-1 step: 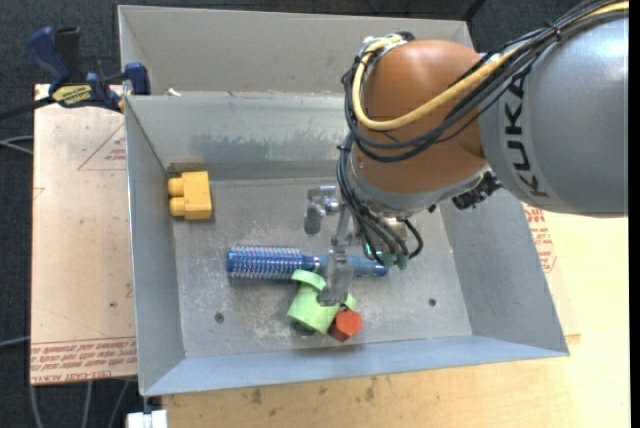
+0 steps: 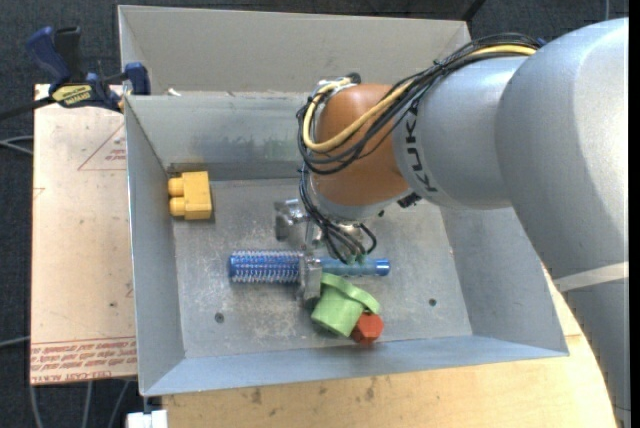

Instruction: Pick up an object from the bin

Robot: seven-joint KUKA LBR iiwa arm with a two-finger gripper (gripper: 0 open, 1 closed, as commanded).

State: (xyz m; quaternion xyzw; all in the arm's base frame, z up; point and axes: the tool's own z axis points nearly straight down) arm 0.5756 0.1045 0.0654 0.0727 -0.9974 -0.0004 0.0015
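Hanging over bristly blue brush (image 2: 262, 267), jaws unclear whether open, lumpy green piece (image 2: 338, 309) beside, blocky yellow brick (image 2: 191, 195) apart.

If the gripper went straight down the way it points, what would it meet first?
Probably the blue brush lying on the bin floor, directly under the gripper. The green piece lies just beside it. Depth is unclear.
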